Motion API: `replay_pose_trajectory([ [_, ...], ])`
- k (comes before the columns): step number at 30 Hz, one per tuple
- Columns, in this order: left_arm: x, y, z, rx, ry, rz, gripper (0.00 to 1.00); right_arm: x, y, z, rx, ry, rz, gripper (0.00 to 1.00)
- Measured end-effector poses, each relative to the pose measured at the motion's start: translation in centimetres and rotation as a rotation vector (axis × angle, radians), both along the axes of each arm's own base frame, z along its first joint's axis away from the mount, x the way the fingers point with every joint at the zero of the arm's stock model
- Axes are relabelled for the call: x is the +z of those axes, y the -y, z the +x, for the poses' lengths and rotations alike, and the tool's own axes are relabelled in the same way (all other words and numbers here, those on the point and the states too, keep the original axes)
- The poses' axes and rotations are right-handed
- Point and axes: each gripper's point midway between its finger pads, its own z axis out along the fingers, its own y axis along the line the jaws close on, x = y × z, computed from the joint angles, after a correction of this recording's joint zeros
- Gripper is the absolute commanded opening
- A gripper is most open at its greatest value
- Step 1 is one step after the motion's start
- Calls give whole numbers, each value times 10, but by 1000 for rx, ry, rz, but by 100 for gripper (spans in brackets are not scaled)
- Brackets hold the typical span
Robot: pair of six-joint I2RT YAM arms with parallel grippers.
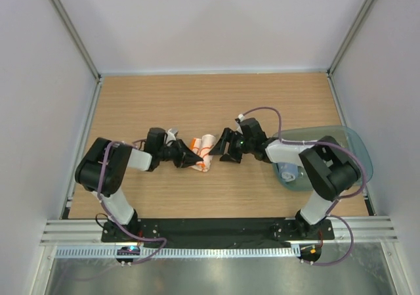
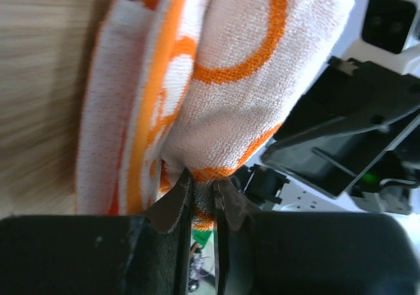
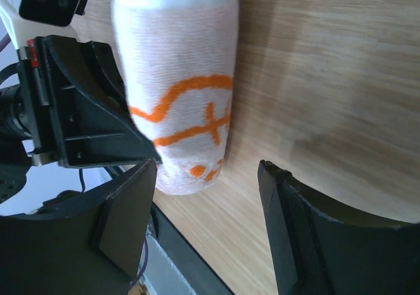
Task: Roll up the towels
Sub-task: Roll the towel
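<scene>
Since the orange-patterned towel (image 1: 203, 152), rolled at mid-counter (image 1: 197, 104), looks light, limp and apt to unroll, my left fingers (image 2: 176, 206) pinch its end fold while my right fingers (image 3: 125, 223) stand spread beside its middle, probably the best hold.

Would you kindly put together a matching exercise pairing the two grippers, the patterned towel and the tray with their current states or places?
Things:
1. left gripper
2. right gripper
3. orange-patterned towel
4. teal tray

States or places:
A. open, holding nothing
B. at the far right
C. pinching the towel's end
D. rolled up, in the middle

Pairs: 1-C, 2-A, 3-D, 4-B.
</scene>
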Motion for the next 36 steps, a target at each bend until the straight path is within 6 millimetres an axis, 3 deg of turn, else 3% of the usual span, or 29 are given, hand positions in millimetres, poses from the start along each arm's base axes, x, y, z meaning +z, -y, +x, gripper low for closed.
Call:
replay_pose_trajectory([
  [4, -6, -9, 4, 46, -61, -50, 6, -21, -14, 2, 4, -14, 15, 70],
  [13, -5, -17, 14, 87, -87, -147, 6, -21, -39, 16, 11, 85, 131, 66],
  [17, -2, -20, 16, 94, -79, -164, 6, -24, -47, 19, 14, 107, 165, 53],
  [19, -2, -22, 17, 100, -76, -169, 8, -27, -50, 20, 13, 109, 178, 42],
  [25, -7, -26, 19, 100, -72, -140, 22, -26, -54, 23, 15, 98, 151, 26],
  [32, -12, -39, 21, 101, -73, 49, 41, -22, -52, 30, 38, 68, -81, 24],
  [36, -4, -49, 23, 97, 0, 209, 44, -23, -45, 30, 42, 41, -196, 25],
])
